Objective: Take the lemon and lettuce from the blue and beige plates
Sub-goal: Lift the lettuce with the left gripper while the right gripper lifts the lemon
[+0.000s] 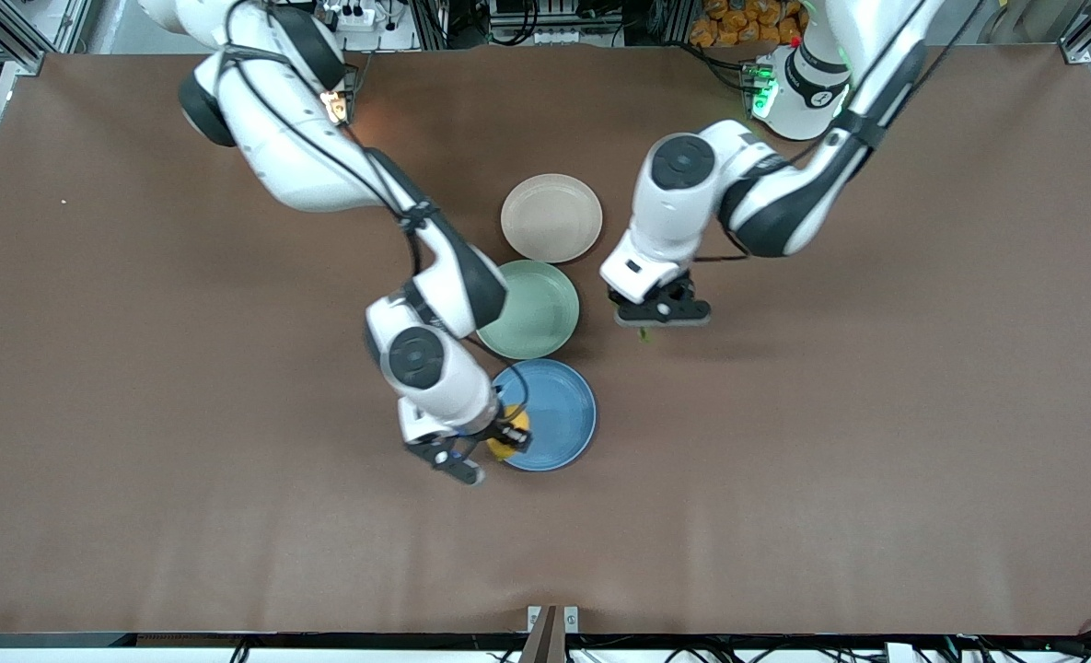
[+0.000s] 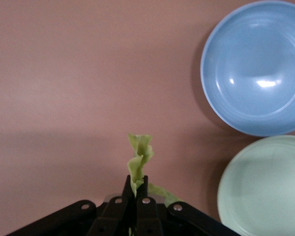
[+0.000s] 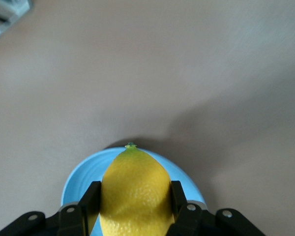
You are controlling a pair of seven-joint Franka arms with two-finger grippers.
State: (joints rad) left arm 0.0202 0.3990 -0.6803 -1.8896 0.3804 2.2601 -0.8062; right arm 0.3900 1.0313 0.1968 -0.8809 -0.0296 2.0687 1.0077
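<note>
My right gripper (image 1: pixel 494 440) is shut on the yellow lemon (image 1: pixel 508 449) over the blue plate (image 1: pixel 559 410), at its rim toward the right arm's end. In the right wrist view the lemon (image 3: pixel 134 189) fills the gap between the fingers, with the blue plate (image 3: pixel 83 172) under it. My left gripper (image 1: pixel 660 315) is shut on a strip of green lettuce (image 1: pixel 644 334) over bare table beside the green plate (image 1: pixel 536 313), toward the left arm's end. In the left wrist view the lettuce (image 2: pixel 140 157) sticks out past the closed fingertips. The beige plate (image 1: pixel 551 217) is empty.
The three plates lie in a line at the table's middle: beige farthest from the front camera, then green, then blue nearest. The left wrist view shows the empty blue plate (image 2: pixel 258 66) and the green plate (image 2: pixel 265 189). Brown table surrounds them.
</note>
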